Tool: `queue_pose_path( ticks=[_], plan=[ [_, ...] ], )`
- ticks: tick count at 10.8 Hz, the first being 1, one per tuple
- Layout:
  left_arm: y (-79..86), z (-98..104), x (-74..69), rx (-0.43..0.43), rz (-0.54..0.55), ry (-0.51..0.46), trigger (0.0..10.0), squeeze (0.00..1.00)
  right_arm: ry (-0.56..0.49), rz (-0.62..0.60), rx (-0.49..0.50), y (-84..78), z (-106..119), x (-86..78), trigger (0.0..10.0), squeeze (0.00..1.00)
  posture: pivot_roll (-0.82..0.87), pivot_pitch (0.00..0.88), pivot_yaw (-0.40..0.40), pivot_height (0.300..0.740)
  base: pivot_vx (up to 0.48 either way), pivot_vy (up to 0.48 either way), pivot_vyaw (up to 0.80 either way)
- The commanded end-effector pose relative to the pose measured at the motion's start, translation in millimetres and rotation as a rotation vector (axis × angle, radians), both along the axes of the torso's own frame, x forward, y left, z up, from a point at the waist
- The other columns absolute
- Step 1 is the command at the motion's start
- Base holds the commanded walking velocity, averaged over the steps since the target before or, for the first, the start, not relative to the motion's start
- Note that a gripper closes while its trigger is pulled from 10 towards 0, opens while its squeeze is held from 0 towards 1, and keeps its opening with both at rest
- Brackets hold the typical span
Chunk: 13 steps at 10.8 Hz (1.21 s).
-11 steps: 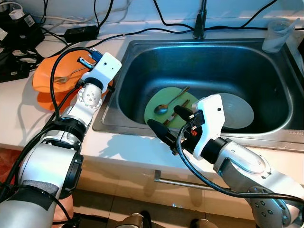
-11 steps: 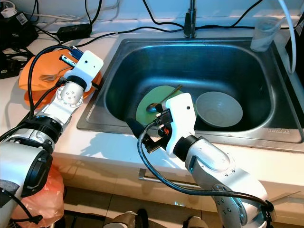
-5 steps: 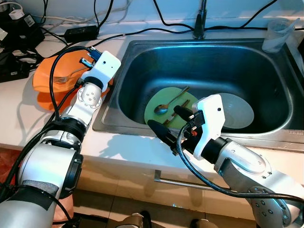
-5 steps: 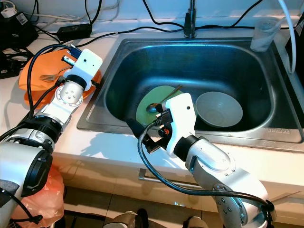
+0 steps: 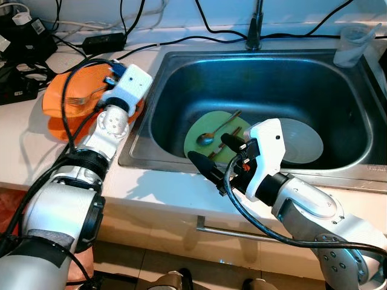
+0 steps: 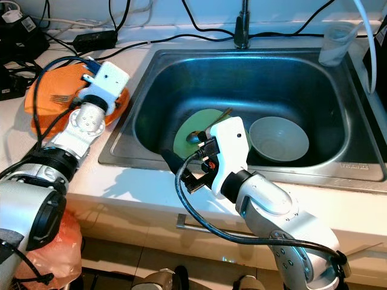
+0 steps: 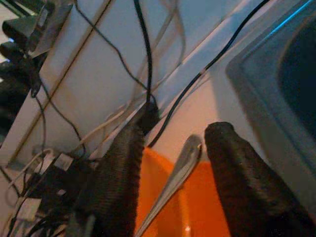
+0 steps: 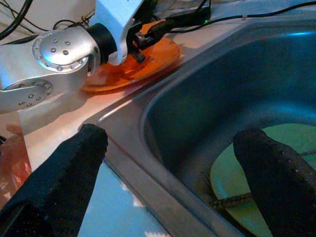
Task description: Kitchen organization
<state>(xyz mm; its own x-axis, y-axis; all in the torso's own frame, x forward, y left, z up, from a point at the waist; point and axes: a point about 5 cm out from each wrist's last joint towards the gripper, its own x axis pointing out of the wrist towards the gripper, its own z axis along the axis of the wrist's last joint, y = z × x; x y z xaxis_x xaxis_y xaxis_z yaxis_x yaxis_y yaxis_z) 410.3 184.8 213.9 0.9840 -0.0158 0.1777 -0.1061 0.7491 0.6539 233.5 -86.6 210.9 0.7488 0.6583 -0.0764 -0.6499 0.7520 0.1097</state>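
Orange plates point(image 5: 63, 99) sit stacked on the white counter point(image 5: 24, 151) just left of the steel sink point(image 5: 175, 66), with a fork point(image 5: 81, 98) lying on the top one. We find our left hand point(image 7: 170, 163) over this stack at its sink-side edge; in its wrist view the two black fingers point(image 7: 121, 177) are spread apart, with a metal utensil handle point(image 7: 177, 168) between them, not visibly pinched. We cannot tell whether either finger touches it.

Our right hand point(image 5: 211, 158) hangs at the sink's near rim, its fingers point(image 5: 202, 166) parted wide and holding nothing; one finger lies over the rim, the other over the basin.

Inside the basin we note a green plate point(image 5: 202, 128) flat on the bottom, carrying a spoon point(image 5: 207, 138) and chopsticks point(image 5: 230, 124). A grey bowl point(image 5: 305, 142) sits upright just beside the plate, on its right.

At the back stand a tap point(image 5: 254, 27) and, on the far right corner, a clear plastic cup point(image 5: 354, 45). Black cables point(image 5: 181, 39) run along the rear of the counter, with a power adapter point(image 5: 103, 41) at the left.
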Motion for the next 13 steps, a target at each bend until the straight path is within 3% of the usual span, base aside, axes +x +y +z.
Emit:
queue_pose_path(
  ticks=[1, 3, 4, 7, 8, 9, 10, 13],
  plan=[
    [10.9, -3, -1.6, 0.009, 0.043, 0.006, 10.0, 1.0, -0.007, 0.021, 0.006, 2.5, 2, -1.7, 10.0, 0.0, -0.05, 0.129, 0.15, 0.74, 0.0, 0.0, 0.0],
    [15.7, -6, -2.0, 0.041, 0.083, 0.021, 10.0, 1.0, -0.008, 0.023, 0.007, 3.0, 2, -1.4, 10.0, 0.0, -0.05, 0.129, 0.149, 0.74, 0.0, 0.0, 0.0],
    [20.0, -6, -2.1, 0.043, 0.104, 0.035, 10.0, 0.0, -0.01, 0.023, 0.008, 2.9, 3, -2.7, 10.0, 0.0, -0.06, 0.136, 0.15, 0.74, 0.0, 0.0, 0.0],
    [21.6, -3, -0.6, 0.038, 0.117, 0.043, 10.0, 0.0, -0.017, 0.041, 0.027, 4.4, 7, -11.2, 10.0, 0.0, -0.08, 0.154, 0.158, 0.74, 0.0, 0.0, 0.0],
    [21.0, 1, 0.2, 0.031, 0.111, 0.035, 8.0, 0.0, -0.026, 0.093, 0.079, 8.6, 11, -17.4, 10.0, 0.0, -0.08, 0.158, 0.157, 0.74, 0.0, 0.0, 0.0],
    [20.6, 3, 0.6, 0.028, 0.107, 0.029, 3.6, 0.0, -0.041, 0.136, 0.103, 11.6, 16, -21.6, 10.0, 0.0, -0.08, 0.16, 0.156, 0.74, 0.0, 0.0, 0.0],
    [20.4, 3, 0.7, 0.02, 0.1, 0.029, 0.0, 0.0, -0.041, 0.147, 0.1, 12.6, 16, -22.7, 10.0, 0.0, -0.08, 0.165, 0.154, 0.74, 0.0, 0.0, 0.0],
    [22.1, 4, 0.4, 0.008, 0.097, 0.03, 0.0, 0.0, -0.029, 0.147, 0.097, 12.4, 15, -23.1, 10.0, 0.0, -0.08, 0.168, 0.155, 0.74, 0.0, 0.0, 0.0]
  ],
)
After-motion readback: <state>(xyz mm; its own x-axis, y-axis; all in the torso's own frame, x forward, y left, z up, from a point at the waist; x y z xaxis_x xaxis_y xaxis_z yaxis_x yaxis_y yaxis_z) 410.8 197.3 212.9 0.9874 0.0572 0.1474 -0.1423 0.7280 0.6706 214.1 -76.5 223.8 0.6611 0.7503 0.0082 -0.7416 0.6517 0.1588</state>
